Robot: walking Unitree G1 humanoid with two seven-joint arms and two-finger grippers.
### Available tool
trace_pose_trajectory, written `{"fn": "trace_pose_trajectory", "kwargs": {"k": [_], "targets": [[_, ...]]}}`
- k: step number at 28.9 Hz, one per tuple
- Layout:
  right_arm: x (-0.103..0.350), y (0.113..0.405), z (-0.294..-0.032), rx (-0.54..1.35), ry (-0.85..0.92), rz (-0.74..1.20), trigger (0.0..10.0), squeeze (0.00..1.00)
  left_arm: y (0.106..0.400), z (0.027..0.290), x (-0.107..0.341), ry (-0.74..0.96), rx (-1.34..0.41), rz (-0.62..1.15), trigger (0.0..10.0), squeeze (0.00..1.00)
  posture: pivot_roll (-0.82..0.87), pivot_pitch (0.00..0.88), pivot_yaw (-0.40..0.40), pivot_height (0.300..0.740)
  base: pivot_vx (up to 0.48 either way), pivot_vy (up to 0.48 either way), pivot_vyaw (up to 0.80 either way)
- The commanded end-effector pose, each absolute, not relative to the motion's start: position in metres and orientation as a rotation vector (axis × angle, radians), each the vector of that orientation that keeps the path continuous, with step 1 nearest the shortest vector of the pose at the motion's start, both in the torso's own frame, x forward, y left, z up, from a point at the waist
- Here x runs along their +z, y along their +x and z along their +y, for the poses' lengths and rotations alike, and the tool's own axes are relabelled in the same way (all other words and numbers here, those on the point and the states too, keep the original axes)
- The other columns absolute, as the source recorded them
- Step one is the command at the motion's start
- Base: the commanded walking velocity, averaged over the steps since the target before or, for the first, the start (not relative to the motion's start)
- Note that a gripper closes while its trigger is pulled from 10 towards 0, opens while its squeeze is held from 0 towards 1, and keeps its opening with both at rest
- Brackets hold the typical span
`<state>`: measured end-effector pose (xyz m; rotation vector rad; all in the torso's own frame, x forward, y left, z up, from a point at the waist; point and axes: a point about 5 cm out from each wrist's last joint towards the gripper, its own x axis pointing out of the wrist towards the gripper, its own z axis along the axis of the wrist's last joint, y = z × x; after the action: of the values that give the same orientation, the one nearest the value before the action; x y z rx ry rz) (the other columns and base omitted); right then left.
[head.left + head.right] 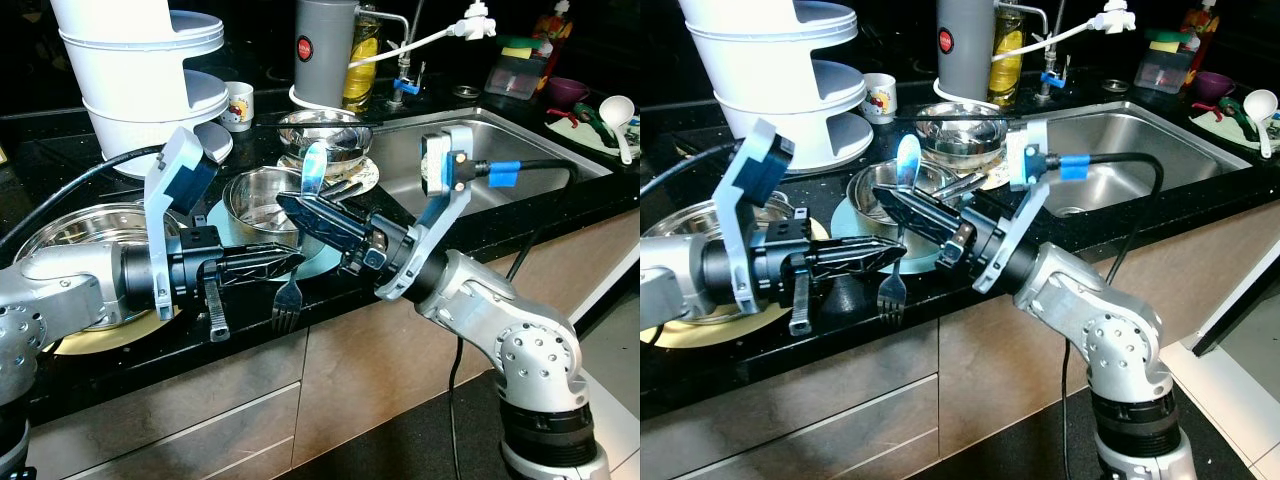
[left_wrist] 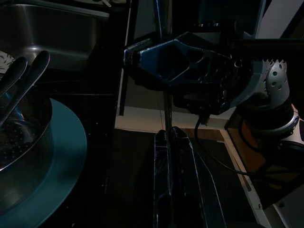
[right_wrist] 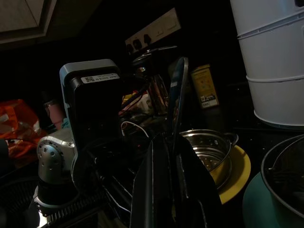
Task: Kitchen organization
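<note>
At the counter (image 1: 120, 385) edge, left gripper (image 1: 292, 260) jaws are closed on a fork (image 1: 286, 303), tines hanging down. Right gripper (image 1: 295, 207) jaws are closed on the handle of the same fork, standing upright, just above the steel bowl (image 1: 258, 196) on a teal plate (image 1: 318, 262).

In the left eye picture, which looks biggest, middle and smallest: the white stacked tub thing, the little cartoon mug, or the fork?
1. White stacked container, by far the biggest.
2. Fork, hanging from the left gripper. It is nearer the camera, so this spot is unsure.
3. Cartoon mug, about alike to the fork.
</note>
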<state>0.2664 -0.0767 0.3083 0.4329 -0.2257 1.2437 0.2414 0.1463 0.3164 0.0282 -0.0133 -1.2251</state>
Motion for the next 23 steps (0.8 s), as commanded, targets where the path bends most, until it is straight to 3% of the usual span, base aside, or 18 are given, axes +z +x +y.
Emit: {"fn": "trace_pose_trajectory", "kwargs": {"k": [1, 2, 4, 5, 16, 17, 18, 23], "targets": [[0.312, 0.272, -0.087, 1.172, 0.443, -0.25, 0.0, 0.0, 0.241, 0.146, 0.317, 0.05, -1.213, -0.011, 7.3, 0.0, -0.01, 0.109, -0.04, 0.74, 0.0, 0.0, 0.0], [0.313, 0.272, -0.087, 1.173, 0.444, -0.252, 0.0, 0.0, 0.246, 0.147, 0.316, 0.05, -1.172, 0.0, 10.0, 0.6, -0.01, 0.109, -0.039, 0.74, 0.0, 0.0, 0.0], [0.313, 0.272, -0.087, 1.174, 0.447, -0.253, 0.0, 0.0, 0.247, 0.147, 0.316, 0.049, -1.164, 0.004, 10.0, 0.6, -0.01, 0.109, -0.039, 0.74, 0.0, 0.0, 0.0], [0.314, 0.272, -0.087, 1.174, 0.449, -0.255, 0.0, 0.0, 0.246, 0.146, 0.316, 0.039, -1.186, 0.0, 10.0, 1.0, -0.01, 0.109, -0.039, 0.74, 0.0, 0.0, 0.0], [0.316, 0.266, -0.092, 1.207, 0.452, -0.26, 0.0, 0.0, 0.246, 0.155, 0.315, 0.077, -1.134, 0.01, 10.0, 1.0, -0.01, 0.11, -0.039, 0.74, 0.0, 0.0, 0.0], [0.315, 0.262, -0.096, 1.229, 0.439, -0.257, 0.0, 0.0, 0.245, 0.159, 0.316, 0.101, -1.14, 0.004, 10.0, 0.18, -0.01, 0.11, -0.039, 0.74, 0.0, 0.0, 0.0], [0.314, 0.258, -0.1, 1.254, 0.424, -0.253, 0.0, 0.0, 0.241, 0.164, 0.317, 0.117, -1.162, -0.001, 10.0, 0.0, -0.01, 0.111, -0.039, 0.74, 0.0, 0.0, 0.0], [0.309, 0.247, -0.112, 1.313, 0.383, -0.232, 0.0, 0.0, 0.229, 0.173, 0.321, 0.126, -1.243, -0.008, 10.0, 0.0, -0.02, 0.11, -0.038, 0.74, 0.0, 0.0, 0.0]]}}
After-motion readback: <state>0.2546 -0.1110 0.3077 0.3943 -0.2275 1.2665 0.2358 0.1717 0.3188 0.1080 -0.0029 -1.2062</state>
